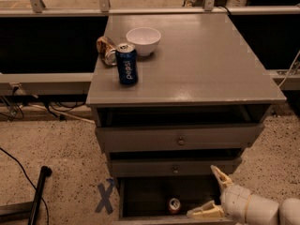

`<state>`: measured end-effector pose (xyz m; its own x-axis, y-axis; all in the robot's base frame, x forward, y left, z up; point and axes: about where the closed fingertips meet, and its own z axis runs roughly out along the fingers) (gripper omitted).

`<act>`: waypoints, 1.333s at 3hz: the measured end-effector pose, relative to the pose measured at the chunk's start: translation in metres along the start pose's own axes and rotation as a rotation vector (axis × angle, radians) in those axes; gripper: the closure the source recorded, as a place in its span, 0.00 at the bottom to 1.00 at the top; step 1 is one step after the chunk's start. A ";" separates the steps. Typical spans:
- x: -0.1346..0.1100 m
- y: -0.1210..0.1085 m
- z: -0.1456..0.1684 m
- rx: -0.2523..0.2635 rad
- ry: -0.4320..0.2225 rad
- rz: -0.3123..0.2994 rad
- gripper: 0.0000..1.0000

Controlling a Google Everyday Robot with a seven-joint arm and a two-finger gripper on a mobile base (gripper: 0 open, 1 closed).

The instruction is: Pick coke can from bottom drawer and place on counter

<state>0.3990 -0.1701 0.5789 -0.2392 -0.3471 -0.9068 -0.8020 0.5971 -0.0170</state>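
The coke can (pixel 174 205) stands upright in the open bottom drawer (pixel 145 196), near its front; I see its silver top and a bit of red-orange side. My gripper (pixel 212 193) is at the drawer's right front corner, just right of the can and apart from it. Its two cream fingers are spread open, one pointing up (pixel 219 176), one pointing left (pixel 205 213), and hold nothing. The grey counter (pixel 197 64) is the cabinet's top, above the two upper drawers.
On the counter's left back part stand a dark blue Pepsi can (pixel 126 63), a crushed tan-gold can (pixel 106 49) and a white bowl (pixel 143 40). The two knobbed upper drawers (pixel 180 139) are slightly open. A black pole (pixel 38 195) and blue tape cross (pixel 105 198) are on the floor left.
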 end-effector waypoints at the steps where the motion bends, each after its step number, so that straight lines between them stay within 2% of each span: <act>1: 0.061 -0.018 0.028 0.007 0.029 -0.049 0.00; 2: 0.114 -0.026 0.044 -0.012 0.031 -0.083 0.00; 3: 0.147 -0.026 0.059 -0.059 0.022 -0.101 0.00; 4: 0.148 -0.026 0.061 -0.058 0.019 -0.101 0.00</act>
<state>0.4183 -0.1930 0.4196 -0.1654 -0.4176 -0.8935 -0.8527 0.5158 -0.0832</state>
